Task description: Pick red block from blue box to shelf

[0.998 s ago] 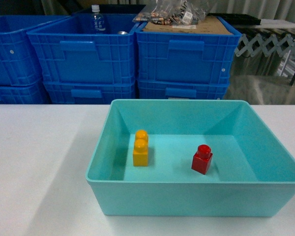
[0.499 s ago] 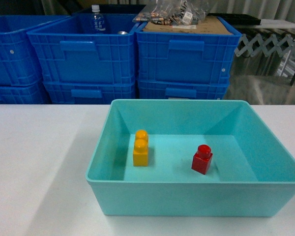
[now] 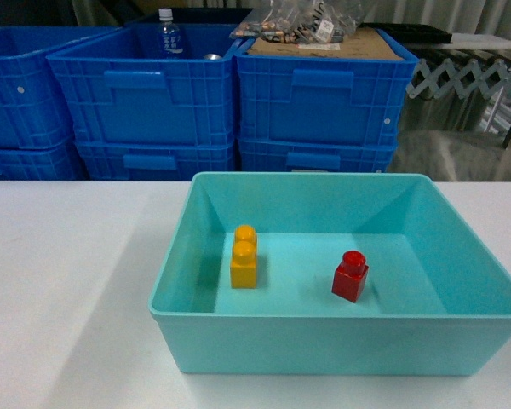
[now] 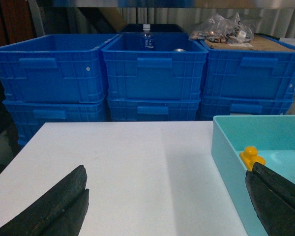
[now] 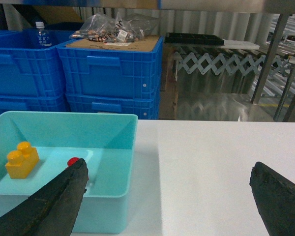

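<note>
Low at the near edge of each wrist view, two dark fingers frame the scene: the left tool (image 4: 164, 204) spreads wide over the white worktop (image 3: 68, 281), one finger at the lower left corner and the other at the lower right, in front of the blue box (image 3: 341, 345); the right tool (image 5: 169, 201) is likewise spread wide, its left finger across the box's near wall, its right finger over bare worktop. Both fingers of each tool are cut off by the frame, and neither arm appears in the head view.

Inside the box, the red block (image 3: 350, 276) stands upright on the floor, right of centre, touching neither wall. In the right wrist view only its stud shows above the dark finger. A yellow brick (image 3: 244, 256) stands well apart to its left; the left wrist view catches just its top over the box rim.

Behind the worktop, stacked royal blue crates (image 3: 324, 94) hold a water bottle (image 3: 167, 30) and a clear bag of small parts (image 3: 302, 21) lying on cardboard. To the far right, the steel uprights of the shelf (image 5: 278, 51) stand beside a folding lattice barrier (image 5: 214, 64), its tiers largely out of frame.
</note>
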You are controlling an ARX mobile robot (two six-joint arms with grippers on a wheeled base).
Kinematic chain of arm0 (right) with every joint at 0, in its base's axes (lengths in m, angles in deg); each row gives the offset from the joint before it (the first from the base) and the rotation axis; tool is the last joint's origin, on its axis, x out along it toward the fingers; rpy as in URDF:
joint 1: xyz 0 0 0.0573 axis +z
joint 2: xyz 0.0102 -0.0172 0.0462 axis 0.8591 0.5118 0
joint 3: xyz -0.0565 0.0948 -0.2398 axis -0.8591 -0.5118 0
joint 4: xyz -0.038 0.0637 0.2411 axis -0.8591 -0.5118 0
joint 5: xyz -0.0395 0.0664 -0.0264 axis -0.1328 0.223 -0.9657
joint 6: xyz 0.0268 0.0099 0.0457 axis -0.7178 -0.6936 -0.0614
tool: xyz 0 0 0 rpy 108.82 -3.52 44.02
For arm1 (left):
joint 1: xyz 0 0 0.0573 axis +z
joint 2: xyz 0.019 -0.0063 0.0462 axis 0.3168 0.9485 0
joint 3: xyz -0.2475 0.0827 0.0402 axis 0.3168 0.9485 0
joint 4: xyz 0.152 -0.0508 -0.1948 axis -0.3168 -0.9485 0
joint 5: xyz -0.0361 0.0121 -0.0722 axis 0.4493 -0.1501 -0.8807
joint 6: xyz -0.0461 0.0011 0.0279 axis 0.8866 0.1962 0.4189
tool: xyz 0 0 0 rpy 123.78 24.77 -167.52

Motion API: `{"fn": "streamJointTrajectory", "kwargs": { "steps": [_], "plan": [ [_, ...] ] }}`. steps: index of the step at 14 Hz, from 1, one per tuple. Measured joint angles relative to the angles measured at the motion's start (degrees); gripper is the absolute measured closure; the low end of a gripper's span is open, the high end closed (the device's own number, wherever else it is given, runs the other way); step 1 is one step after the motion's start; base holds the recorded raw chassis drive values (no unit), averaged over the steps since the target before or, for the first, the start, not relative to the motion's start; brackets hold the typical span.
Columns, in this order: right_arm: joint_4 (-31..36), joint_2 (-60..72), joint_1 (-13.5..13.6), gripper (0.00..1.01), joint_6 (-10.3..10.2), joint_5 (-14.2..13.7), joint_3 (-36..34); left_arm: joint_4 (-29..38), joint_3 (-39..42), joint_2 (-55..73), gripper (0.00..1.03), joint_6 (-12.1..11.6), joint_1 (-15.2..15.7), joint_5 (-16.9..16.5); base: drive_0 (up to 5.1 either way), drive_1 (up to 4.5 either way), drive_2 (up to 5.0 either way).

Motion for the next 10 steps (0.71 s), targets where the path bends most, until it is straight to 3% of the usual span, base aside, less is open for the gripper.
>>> {"fn": "streamJointTrajectory", "kwargs": {
  "steps": [5, 6, 8, 10],
  "plan": [
    [-0.8, 0.1, -0.1, 0.03, 0.1, 0.5, 0.1, 0.0, 0.0, 0.0, 0.05, 0.0, 0.0, 0.0, 0.0, 0.00, 0.0],
    [-5.2, 5.0, 0.1, 0.03, 1.9, 4.5, 2.0, 0.0, 0.0, 0.0, 0.05, 0.0, 0.0, 0.0, 0.0, 0.00, 0.0],
    [2.9, 19.9, 7.1, 0.03, 2.6, 3.1, 5.0, 0.0, 0.0, 0.0, 0.05, 0.0, 0.0, 0.0, 0.0, 0.00, 0.0],
    [14.5, 38.4, 13.2, 0.03, 1.3, 0.6, 11.0, 0.0, 0.0, 0.0, 0.05, 0.0, 0.0, 0.0, 0.0, 0.00, 0.0]
  ]
}}
